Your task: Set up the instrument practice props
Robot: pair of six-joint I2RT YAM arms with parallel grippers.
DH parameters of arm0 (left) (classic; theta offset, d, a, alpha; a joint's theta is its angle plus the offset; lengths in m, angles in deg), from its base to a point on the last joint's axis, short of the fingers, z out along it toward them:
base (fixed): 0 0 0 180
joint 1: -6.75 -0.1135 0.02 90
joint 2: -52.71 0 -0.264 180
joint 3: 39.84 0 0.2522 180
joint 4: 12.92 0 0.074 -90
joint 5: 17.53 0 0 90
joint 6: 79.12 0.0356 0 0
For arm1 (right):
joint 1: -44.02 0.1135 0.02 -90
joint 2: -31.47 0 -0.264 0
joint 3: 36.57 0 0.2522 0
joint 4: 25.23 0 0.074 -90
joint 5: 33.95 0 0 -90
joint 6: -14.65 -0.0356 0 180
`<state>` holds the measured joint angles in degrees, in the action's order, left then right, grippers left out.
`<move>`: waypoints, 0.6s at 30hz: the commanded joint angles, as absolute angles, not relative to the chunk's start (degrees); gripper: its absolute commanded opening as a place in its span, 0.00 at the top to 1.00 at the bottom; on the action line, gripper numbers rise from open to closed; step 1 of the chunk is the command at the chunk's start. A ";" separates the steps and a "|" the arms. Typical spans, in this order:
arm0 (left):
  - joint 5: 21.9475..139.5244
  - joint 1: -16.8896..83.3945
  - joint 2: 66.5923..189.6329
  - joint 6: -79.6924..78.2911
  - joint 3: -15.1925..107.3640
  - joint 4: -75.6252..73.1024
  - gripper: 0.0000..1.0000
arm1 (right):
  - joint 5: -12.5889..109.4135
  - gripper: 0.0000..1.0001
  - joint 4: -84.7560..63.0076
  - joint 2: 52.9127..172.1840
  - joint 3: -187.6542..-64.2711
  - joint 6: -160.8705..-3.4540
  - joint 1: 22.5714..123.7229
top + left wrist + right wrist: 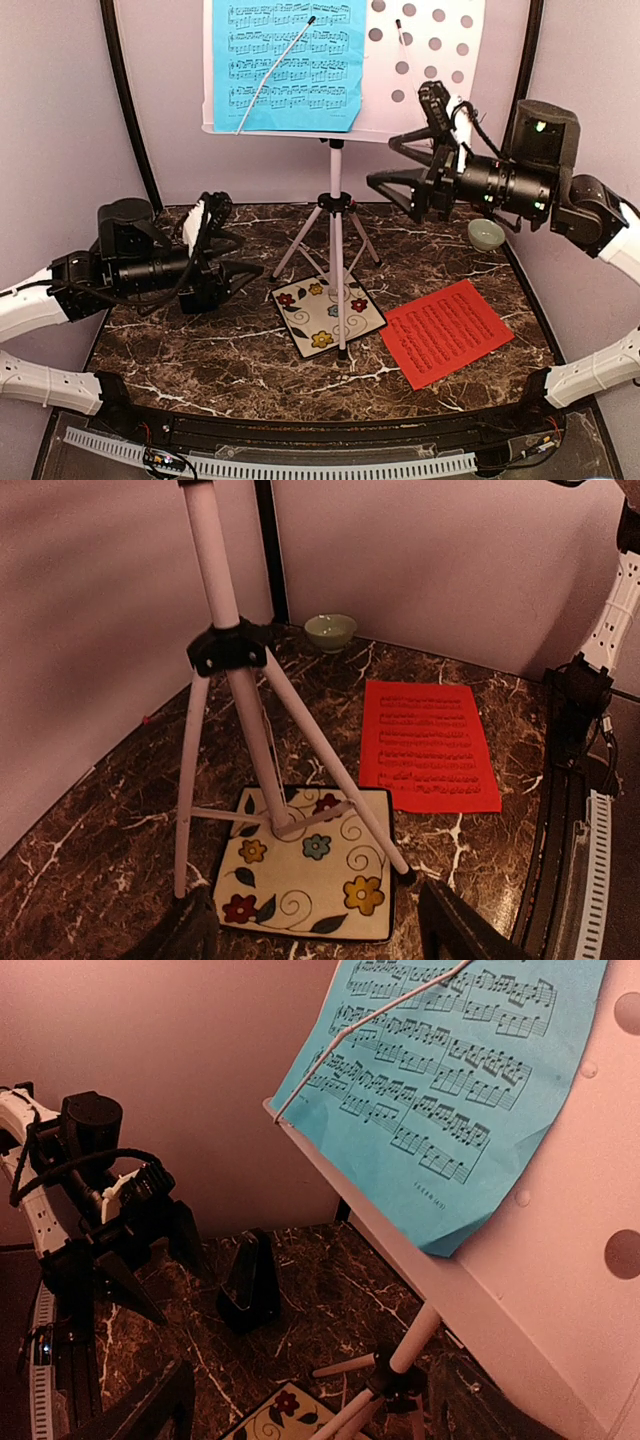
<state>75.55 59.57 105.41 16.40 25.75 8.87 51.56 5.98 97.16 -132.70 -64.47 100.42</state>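
While the blue music sheet sits on the music stand, the red music sheet lies flat on the table, right of the tripod. The metronome stands near the left pincer. That and the right pincer hang wide open, empty. Judged step: reaching for the green bowl. The right pincer must descend to it.

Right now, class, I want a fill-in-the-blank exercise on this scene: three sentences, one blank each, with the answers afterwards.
1. The clipped sheet on the music stand is ____.
2. The loose sheet flat on the table is ____.
3. The tile under the tripod is patterned with ____.
Answers: blue, red, flowers.
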 commanded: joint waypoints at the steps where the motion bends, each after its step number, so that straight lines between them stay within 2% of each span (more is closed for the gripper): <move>1: 80.52 60.22 104.36 13.36 18.10 3.23 0.30 | 55.94 0.19 6.74 94.07 -124.39 -68.88 103.81; 7: 81.32 61.75 107.54 14.08 9.30 -5.55 0.31 | 63.67 0.22 1.35 89.00 -105.58 -86.62 104.18; 11: 75.28 70.08 115.95 17.47 8.94 -9.89 0.32 | 68.81 0.22 3.85 89.49 -99.94 -97.35 102.27; 18: 67.82 79.81 134.40 24.26 16.37 -16.89 0.36 | 63.40 0.24 8.28 90.60 -94.29 -106.10 89.90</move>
